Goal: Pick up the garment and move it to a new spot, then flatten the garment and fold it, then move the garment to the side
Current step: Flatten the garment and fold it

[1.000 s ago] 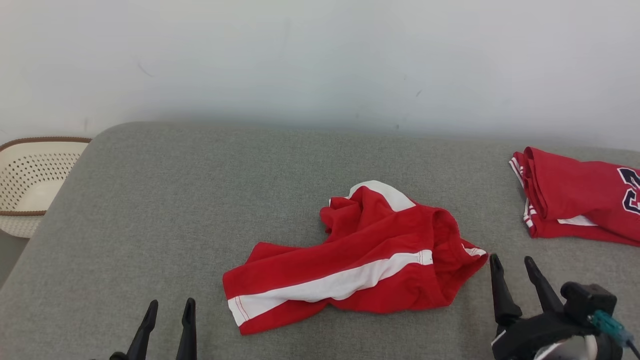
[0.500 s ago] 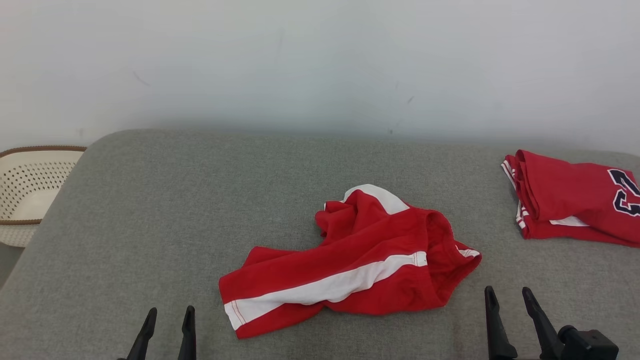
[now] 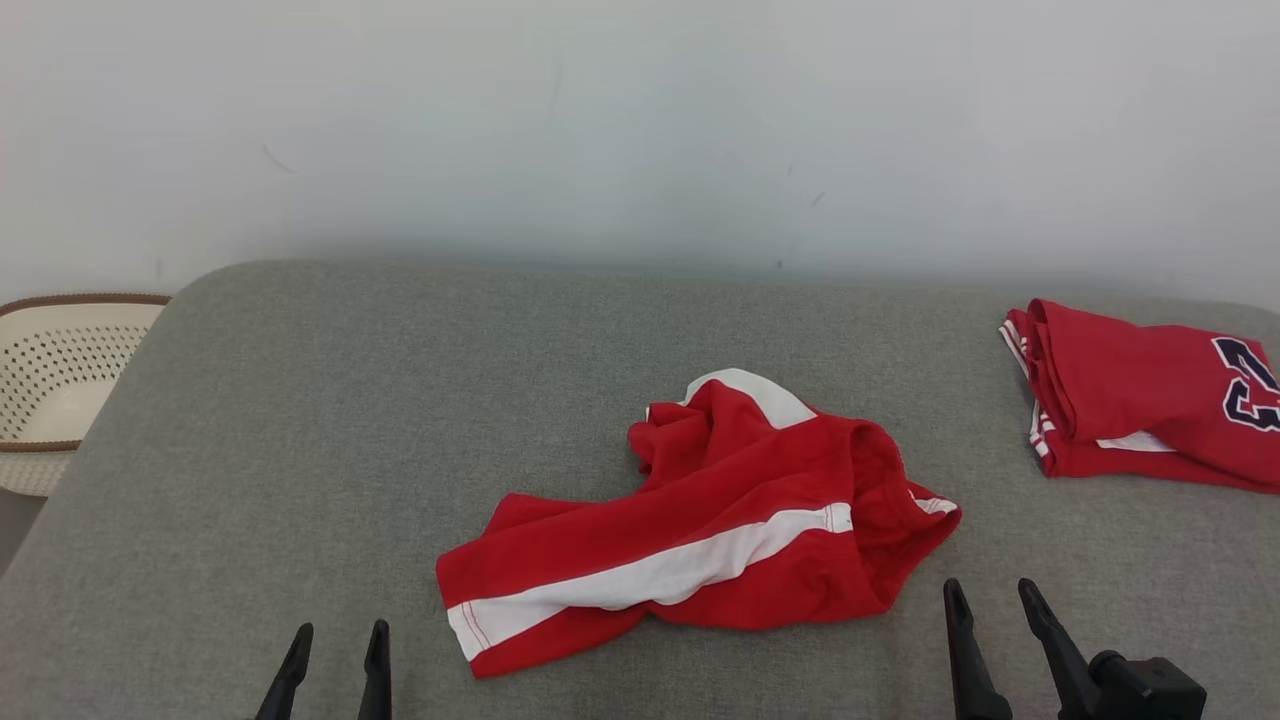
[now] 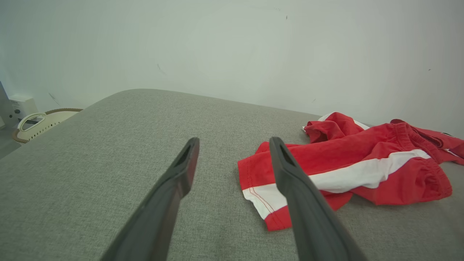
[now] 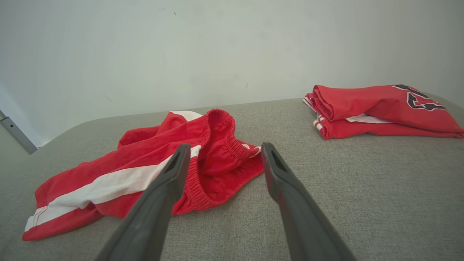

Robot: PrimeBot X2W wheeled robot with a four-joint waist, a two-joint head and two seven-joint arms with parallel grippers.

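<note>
Head view: red shorts (image 3: 700, 520) lying in crumpled heap near middle of grey pad (image 3: 350, 400), not flat. White stripe (image 3: 650, 575) running along side, stretchy waist (image 3: 880, 480) bunching up at right end, one leg poking out toward left. Right gripper (image 3: 990, 585) hovering just beside waist end, jaws spread wide, holding nothing, likely getting ready for grab. Left gripper (image 3: 342, 628) hanging near leg end, also spread wide and empty. Folded red shirt (image 3: 1140, 400) sitting far right, likely done pile. Basket (image 3: 80, 298) sitting off left edge.

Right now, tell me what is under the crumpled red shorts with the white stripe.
The crumpled red white-striped shorts lie on the grey fabric surface, which shows all around their edges. Whatever is beneath the bunched cloth is covered.
</note>
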